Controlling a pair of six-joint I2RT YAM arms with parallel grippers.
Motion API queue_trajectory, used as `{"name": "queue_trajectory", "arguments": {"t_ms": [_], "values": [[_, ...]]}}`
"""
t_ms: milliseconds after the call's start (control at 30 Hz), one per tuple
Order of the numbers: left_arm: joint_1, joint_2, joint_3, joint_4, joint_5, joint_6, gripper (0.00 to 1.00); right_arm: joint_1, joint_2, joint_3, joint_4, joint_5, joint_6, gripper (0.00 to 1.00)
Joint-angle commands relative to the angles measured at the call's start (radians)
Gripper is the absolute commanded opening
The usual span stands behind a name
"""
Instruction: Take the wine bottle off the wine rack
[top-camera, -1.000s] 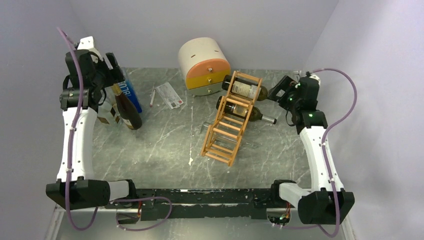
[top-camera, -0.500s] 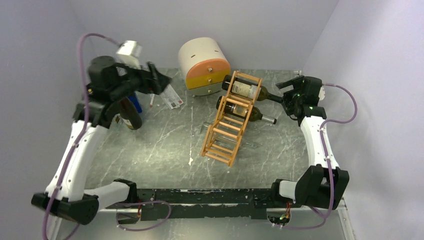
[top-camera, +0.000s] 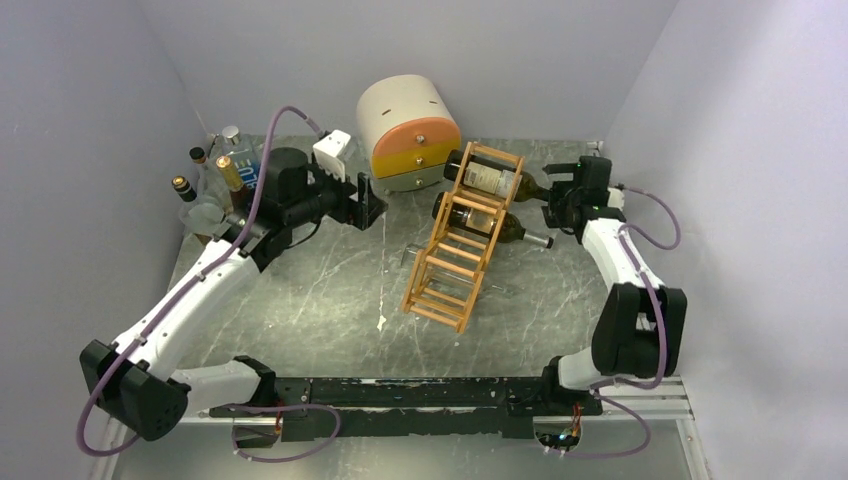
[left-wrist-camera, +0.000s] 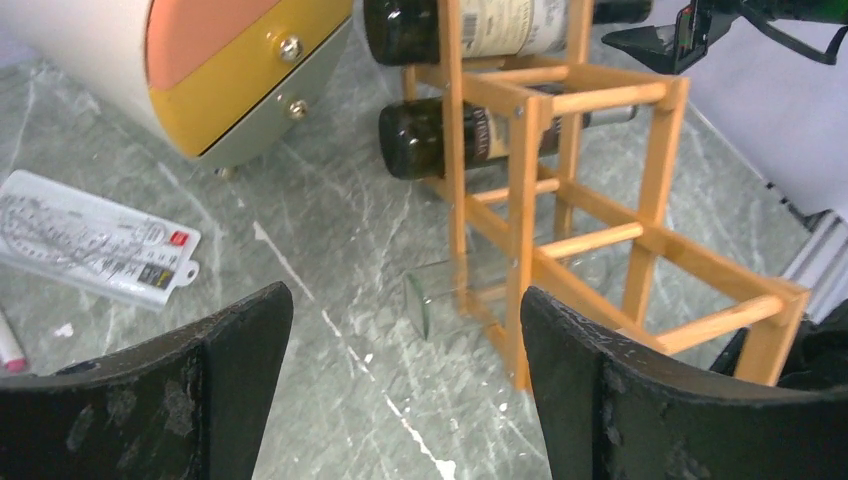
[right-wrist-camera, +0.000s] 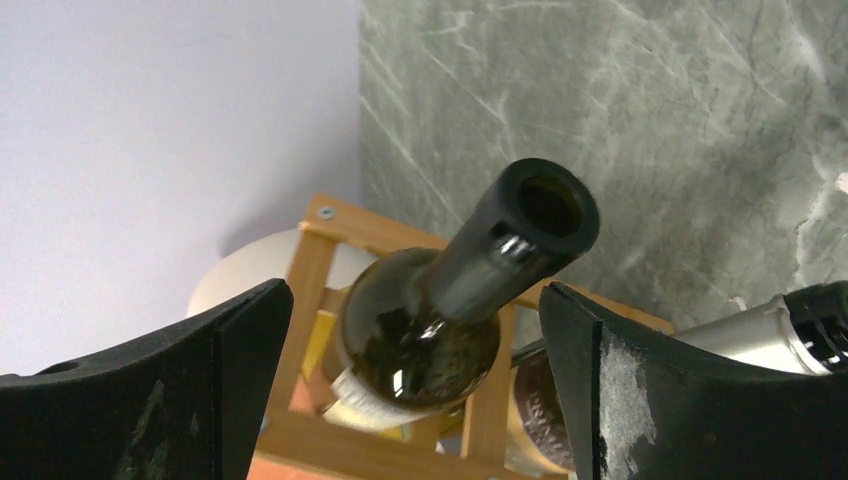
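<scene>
**Wine bottle (top-camera: 492, 180) in the top tier of the wine rack (top-camera: 447, 272), right gripper (right-wrist-camera: 412, 300) at its neck**

The right gripper's jaws stand wide apart, with the bottle's capped neck pointing between them, seemingly untouched. The bottle lies on its side in the uppermost tier, and a second bottle (top-camera: 488, 224) lies in the tier below. The left gripper (top-camera: 372, 203), jaws apart and empty, hovers beside the round drawer box (top-camera: 400, 118), facing the rack.

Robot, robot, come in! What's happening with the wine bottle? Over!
Left end effector open, empty, facing wine rack. Right end effector open, lined up on neck of top wine bottle, not gripping. Second bottle close below.
</scene>
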Motion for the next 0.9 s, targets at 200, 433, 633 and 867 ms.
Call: {"name": "queue_trajectory", "arguments": {"t_ms": [200, 433, 633, 867], "values": [[-0.005, -0.123, -0.133, 0.162, -0.121, 0.030, 0.86, 0.098, 0.141, 0.015, 0.083, 0.114, 0.183, 0.89], [-0.004, -0.119, -0.135, 0.152, -0.156, 0.025, 0.85, 0.118, 0.113, -0.036, 0.116, 0.179, 0.295, 0.73], [-0.004, -0.119, -0.140, 0.154, -0.158, 0.024, 0.85, 0.117, 0.115, -0.059, 0.121, 0.204, 0.351, 0.67], [-0.004, -0.111, -0.140, 0.150, -0.169, 0.027, 0.84, 0.115, 0.114, -0.082, 0.158, 0.207, 0.376, 0.53]]}}
